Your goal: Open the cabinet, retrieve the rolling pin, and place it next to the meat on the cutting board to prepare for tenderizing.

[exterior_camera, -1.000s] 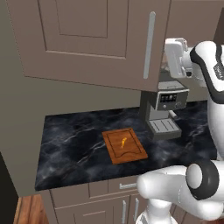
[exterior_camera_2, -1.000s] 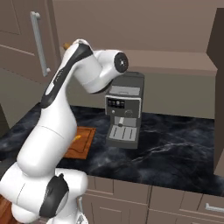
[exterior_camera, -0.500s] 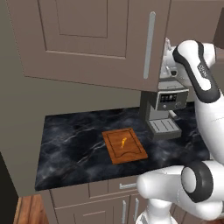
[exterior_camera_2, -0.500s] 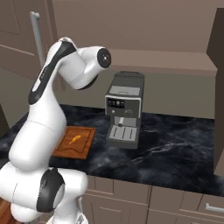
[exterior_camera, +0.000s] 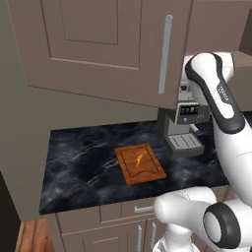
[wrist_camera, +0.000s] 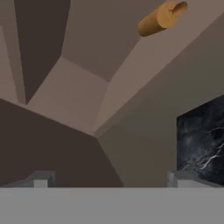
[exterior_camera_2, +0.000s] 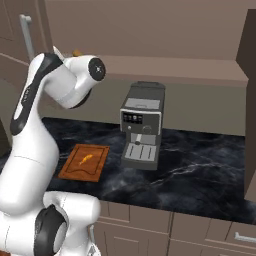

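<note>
cabinet (exterior_camera: 98,49) door is swung open toward the base, its handle (exterior_camera: 165,54) hanging in front at about 1 o'clock in the left base view; arm is reaching behind the door into the opening; step in hand, as I read it: pushing the door further open from behind, not yet a grasp

gripper (wrist_camera: 109,181): jaws stand wide, nothing between them; fingertips (wrist_camera: 41,179) are just peeking up at 6 o'clock in the hand view

rolling pin (wrist_camera: 161,17) lies on the cabinet shelf, up at 1 o'clock from the gripper in the hand view, well apart from it; the barrel plus a handle stub is in frame; in the right base view a small tan stub (exterior_camera_2: 76,52) pokes out just past the hand, at about 11 o'clock

key relation: long axis of the pin runs roughly 8-to-2 o'clock in the hand view, so it slants across the line from gripper to pin; judgement: the hand needs to travel toward 1 o'clock and roll so the jaws straddle the barrel across, not end-on

cutting board (exterior_camera: 140,164) sits on the counter (exterior_camera: 78,162) below, meat (exterior_camera: 139,159) near its middle; coffee machine (exterior_camera: 179,130) just beside the board at 2 o'clock; drop-off spot next to the meat looks free

risk, my guess: the pin rolls off if nudged end-on
</note>
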Robot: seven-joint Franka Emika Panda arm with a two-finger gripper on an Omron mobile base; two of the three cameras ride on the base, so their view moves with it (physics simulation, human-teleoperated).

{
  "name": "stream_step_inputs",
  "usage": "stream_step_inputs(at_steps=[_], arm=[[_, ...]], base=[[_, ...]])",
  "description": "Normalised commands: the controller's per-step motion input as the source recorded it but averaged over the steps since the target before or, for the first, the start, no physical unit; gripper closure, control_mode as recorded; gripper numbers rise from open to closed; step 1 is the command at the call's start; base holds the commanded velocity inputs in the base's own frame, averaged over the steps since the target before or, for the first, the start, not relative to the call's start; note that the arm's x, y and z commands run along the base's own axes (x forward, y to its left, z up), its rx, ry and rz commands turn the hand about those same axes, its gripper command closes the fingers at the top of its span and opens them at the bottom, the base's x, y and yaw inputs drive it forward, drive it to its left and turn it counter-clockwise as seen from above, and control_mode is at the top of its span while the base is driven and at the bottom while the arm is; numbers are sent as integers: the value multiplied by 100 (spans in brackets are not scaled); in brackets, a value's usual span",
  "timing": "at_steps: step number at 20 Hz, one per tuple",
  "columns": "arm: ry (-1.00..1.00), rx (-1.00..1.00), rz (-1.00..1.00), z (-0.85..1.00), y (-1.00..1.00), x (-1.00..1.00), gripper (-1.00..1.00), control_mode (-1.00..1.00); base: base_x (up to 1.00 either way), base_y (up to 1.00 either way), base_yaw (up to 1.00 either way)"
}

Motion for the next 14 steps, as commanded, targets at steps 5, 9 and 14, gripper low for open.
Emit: stream_step_inputs(at_steps=[5, 9, 14], arm=[[-4, 0, 14, 0, 74, -93, -100, -100], [-5, 0, 16, 0, 85, -87, -100, -100], [-5, 0, 14, 0, 98, -76, -100, -100]], base=[[0, 0, 0], [0, 0, 0], [0, 0, 0]])
